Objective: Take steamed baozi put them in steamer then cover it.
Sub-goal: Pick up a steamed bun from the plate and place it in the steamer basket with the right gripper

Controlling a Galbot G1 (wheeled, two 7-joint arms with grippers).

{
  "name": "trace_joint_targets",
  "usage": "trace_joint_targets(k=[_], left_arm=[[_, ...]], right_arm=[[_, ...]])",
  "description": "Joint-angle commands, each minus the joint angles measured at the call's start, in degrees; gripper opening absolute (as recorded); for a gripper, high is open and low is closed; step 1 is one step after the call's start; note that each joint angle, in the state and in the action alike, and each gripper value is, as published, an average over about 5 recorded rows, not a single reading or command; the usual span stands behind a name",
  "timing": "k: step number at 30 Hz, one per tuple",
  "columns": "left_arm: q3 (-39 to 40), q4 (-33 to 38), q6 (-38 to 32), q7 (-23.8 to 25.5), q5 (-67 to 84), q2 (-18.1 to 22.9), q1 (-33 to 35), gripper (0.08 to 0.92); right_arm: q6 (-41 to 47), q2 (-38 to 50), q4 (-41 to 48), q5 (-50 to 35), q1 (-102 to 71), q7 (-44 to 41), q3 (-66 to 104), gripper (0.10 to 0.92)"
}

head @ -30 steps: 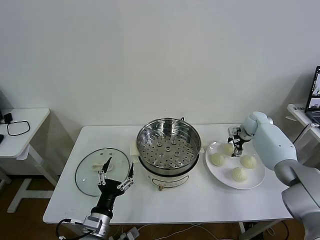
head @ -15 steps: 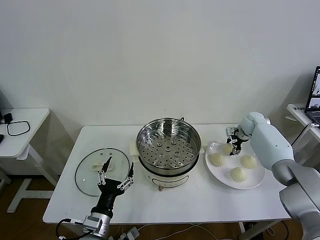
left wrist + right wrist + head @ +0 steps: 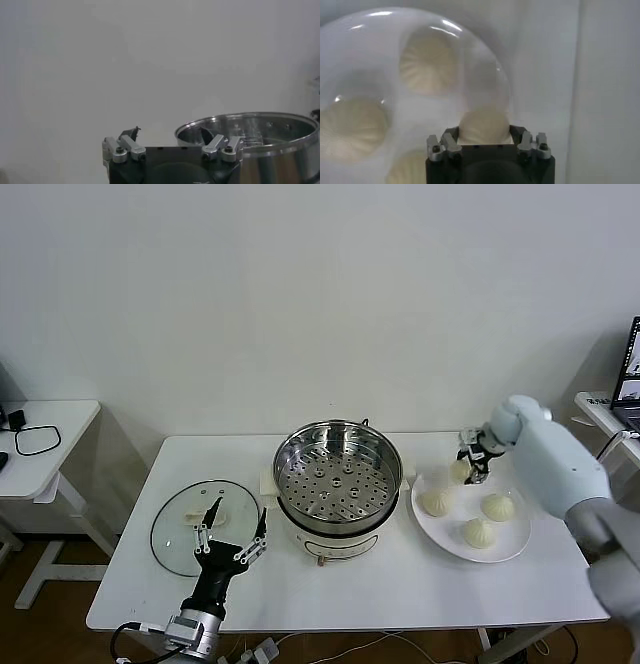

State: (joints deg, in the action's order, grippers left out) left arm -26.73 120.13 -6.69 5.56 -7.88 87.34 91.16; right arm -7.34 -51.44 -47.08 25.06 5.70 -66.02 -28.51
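left tool (image 3: 233, 529): sitting spread open at the desk's (image 3: 400, 589) near edge, holding nothing.
glass lid (image 3: 190, 524): lying flat, round and see-through.
steamer (image 3: 338, 479): shiny metal bowl, holes in its floor.
plate (image 3: 505, 544): smooth white, carrying three soft pleated buns (image 3: 481, 532).
right tool (image 3: 473, 462): squeezing a fourth bun (image 3: 484, 125), just above the plate's far rim.

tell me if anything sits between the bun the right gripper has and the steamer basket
Nothing visible does. The right gripper is shut on one baozi, lifted just above the plate. The steamer stands open beside the plate; its lid lies on the far side, near the idle, open left gripper.
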Motion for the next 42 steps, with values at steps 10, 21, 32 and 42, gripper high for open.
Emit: trace_joint_targets(k=[10,21,32,42], left_arm=[[-2.41,1.39,0.06,0.16,0.08,-0.34,0.96,0.823],[-4.09,1.80,0.04,0.42,0.31,-0.82,1.23,0.823],[-6.23,0.95,0.01,0.98,1.31,-1.30,1.12,0.823],[-7.26,-0.01,-0.02,1.38,1.78,-1.44,0.81,0.823]], right_arm=[[-20.47,8.60,-37.59,-16.60,28.96,-9.19,-30.64,0.704],[-26.94,-4.49,-38.12,-11.29,31.33,-3.65,-35.49,0.704],[-32.94,-13.13,-23.82,-0.90,22.53,2.89,-33.00,0.704],[-36.85,-19.85,-13.97,5.40,16.82,8.29,-28.74,0.704]])
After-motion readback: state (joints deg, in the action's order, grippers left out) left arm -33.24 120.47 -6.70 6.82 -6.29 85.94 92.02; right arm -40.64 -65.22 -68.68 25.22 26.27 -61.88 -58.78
